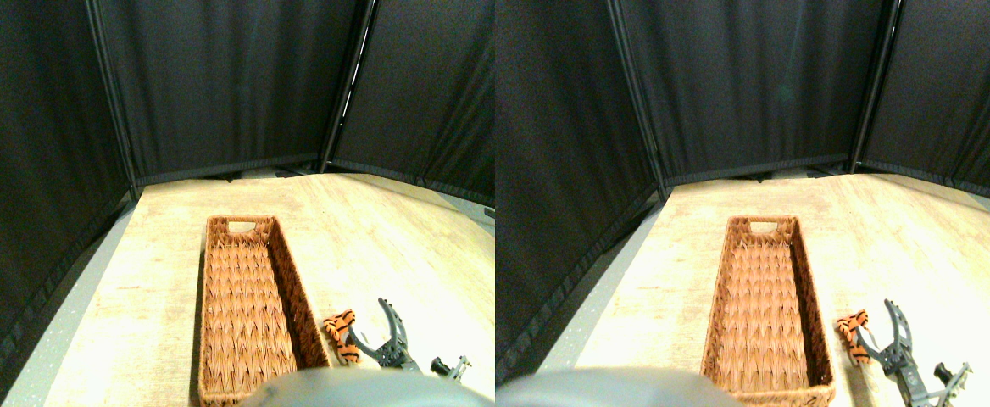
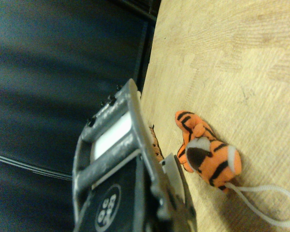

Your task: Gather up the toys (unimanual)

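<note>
Stereo pair view: pale wood table (image 1: 164, 288), black curtains (image 1: 224, 85) behind — tool (image 1: 374, 332) spread apart.

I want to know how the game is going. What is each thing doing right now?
tiger toy: lying on the wooden table, outside the basket, not picked up; its white loop trails loose.
wicker basket: upright, nothing inside.
right end effector: open, low beside the tiger toy, holding nothing.

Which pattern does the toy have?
Orange with black stripes; the toy shows best in the wrist view.
</note>
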Controlling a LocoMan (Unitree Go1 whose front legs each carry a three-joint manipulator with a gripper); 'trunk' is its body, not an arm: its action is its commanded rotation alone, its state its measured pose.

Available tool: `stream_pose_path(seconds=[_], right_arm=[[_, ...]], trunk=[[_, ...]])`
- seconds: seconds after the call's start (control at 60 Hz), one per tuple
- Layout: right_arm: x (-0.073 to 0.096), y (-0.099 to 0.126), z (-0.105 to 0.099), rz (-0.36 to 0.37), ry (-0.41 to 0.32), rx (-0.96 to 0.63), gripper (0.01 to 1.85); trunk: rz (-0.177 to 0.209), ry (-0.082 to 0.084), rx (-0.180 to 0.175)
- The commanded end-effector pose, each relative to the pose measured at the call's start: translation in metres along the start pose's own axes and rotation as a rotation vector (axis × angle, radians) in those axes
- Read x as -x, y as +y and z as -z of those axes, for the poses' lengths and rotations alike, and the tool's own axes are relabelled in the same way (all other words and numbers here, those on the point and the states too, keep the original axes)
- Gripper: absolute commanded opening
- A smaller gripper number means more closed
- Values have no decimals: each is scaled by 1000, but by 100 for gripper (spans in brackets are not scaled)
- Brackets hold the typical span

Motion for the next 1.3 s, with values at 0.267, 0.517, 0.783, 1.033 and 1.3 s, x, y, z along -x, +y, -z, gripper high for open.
stream_pose_path(seconds=[0.267, 0.517, 0.783, 1.033, 1.3], right_arm=[[-19, 5, -10, 81, 113, -442, 66], [-27, -11, 18, 121, 94, -587, 84], [-27, -19, 29, 148, 165, -712, 84], [-30, -44, 47, 209, 133, -815, 96], [-35, -67, 58, 279, 77, -901, 90]], trunk=[[-8, 15, 40], [-24, 18, 47], [-27, 26, 49], [-32, 32, 48], [-31, 38, 39]])
